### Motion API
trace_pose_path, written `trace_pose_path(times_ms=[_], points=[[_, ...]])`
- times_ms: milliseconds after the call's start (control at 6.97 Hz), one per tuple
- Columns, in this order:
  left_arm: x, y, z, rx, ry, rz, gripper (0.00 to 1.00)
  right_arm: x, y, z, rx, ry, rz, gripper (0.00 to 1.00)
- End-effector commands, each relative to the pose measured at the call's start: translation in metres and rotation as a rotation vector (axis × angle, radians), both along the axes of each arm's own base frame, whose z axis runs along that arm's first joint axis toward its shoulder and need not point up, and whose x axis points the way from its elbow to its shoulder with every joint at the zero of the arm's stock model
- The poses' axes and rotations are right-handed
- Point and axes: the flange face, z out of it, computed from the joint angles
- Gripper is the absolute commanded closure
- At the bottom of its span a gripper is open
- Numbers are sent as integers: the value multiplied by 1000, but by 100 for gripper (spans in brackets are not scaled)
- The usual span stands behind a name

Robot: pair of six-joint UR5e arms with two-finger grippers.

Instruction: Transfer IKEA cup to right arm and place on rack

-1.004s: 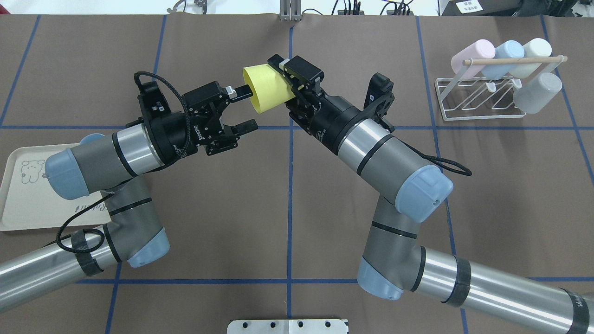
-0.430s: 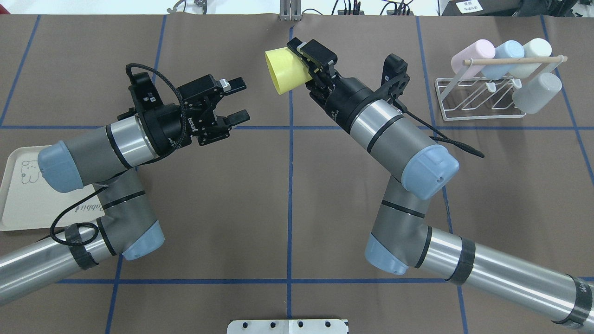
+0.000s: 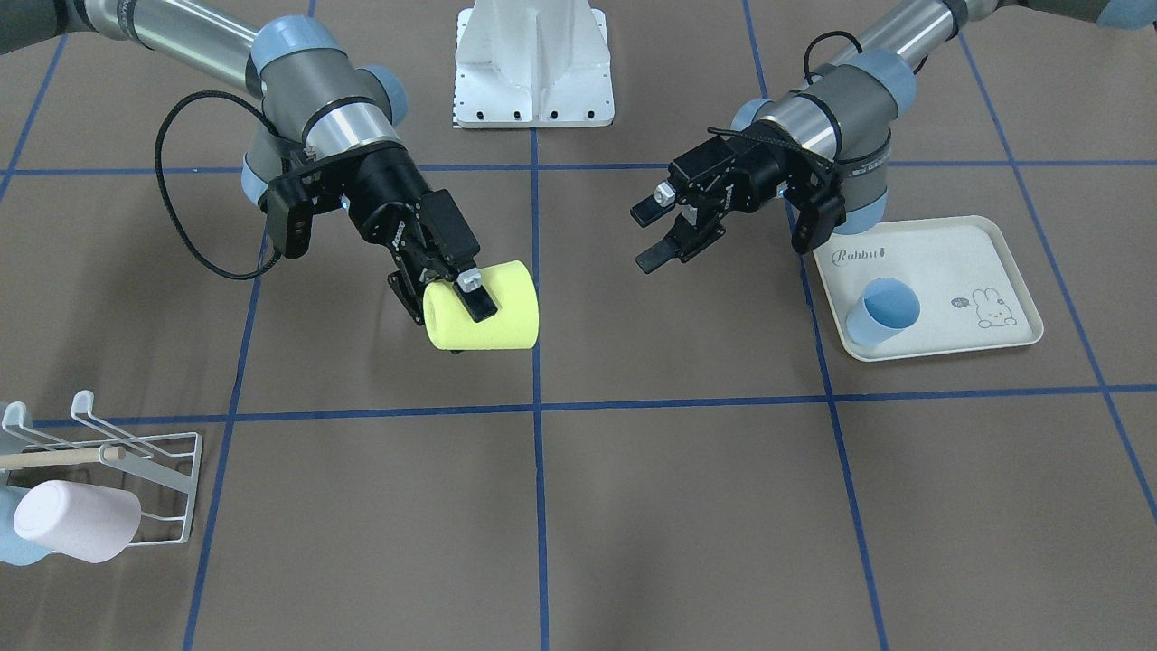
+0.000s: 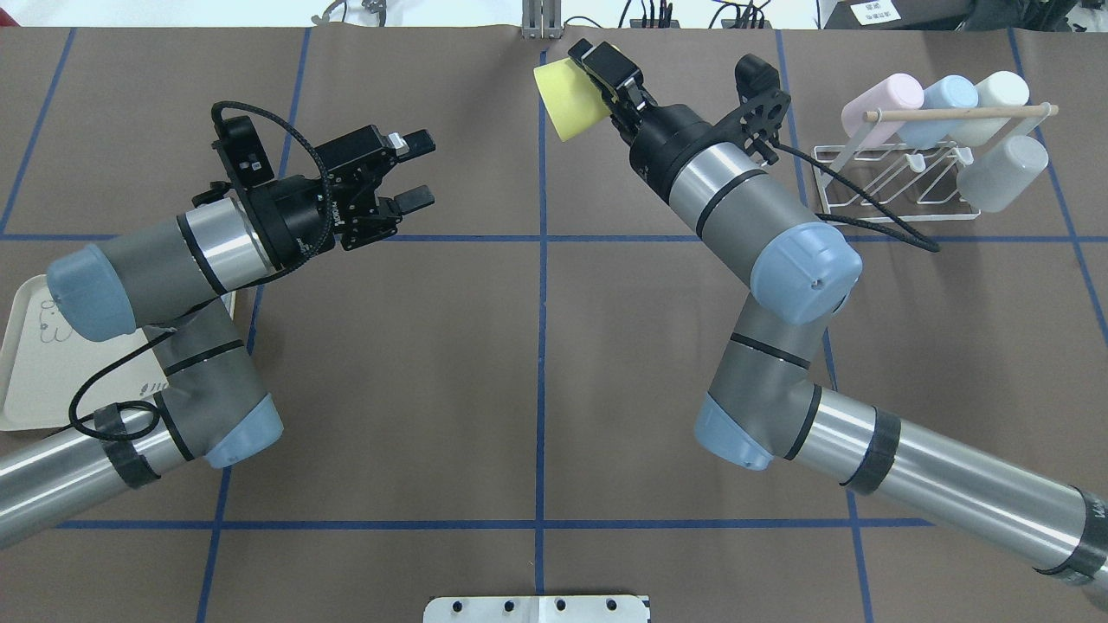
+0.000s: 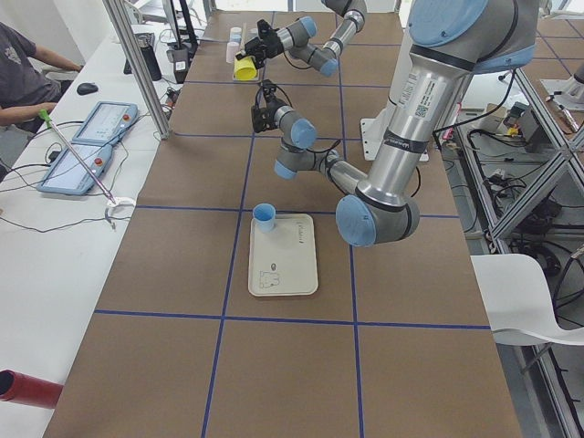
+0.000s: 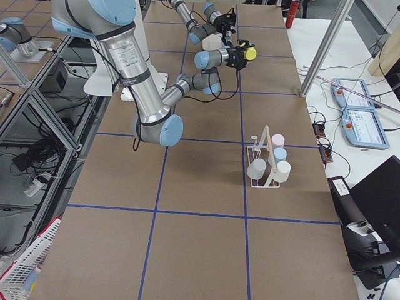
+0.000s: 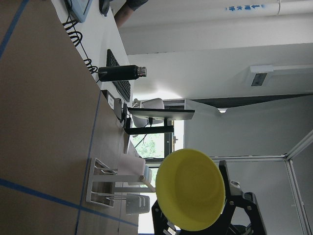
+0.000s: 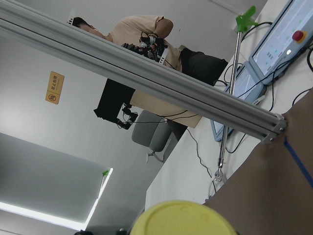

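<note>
Handover looks done: your right gripper (image 4: 595, 84) clamps the yellow cup (image 4: 561, 105) aloft over the tabletop's (image 4: 537, 363) far middle, while your left gripper (image 4: 420, 171) hangs spread wide, empty. Left to do: carry it to the rack (image 4: 883, 182), well apart.

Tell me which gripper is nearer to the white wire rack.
Right. The right gripper, holding the yellow cup, is just on the white wire rack's side of the middle. The left gripper, open and empty, is on the opposite side, farther away.
</note>
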Motion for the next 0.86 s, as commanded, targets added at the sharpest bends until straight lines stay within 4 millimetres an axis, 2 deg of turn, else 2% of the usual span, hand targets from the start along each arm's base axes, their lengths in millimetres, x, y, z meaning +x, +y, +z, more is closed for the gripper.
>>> trace_pose_path(times_ms=[0,287,430,717], points=[[-41,-31,19,-37,-148,-59,0,15,-24,6,-71,264,121,100],[-95,-65,21,-37,-324,-60,0,24,-37,10,-144,457,227,100],[-129,-79,34,-32,-414,3,0,25,-43,18,-169,586,276,100],[-191,-91,71,-42,-513,40,0,28,-49,41,-209,739,321,100]])
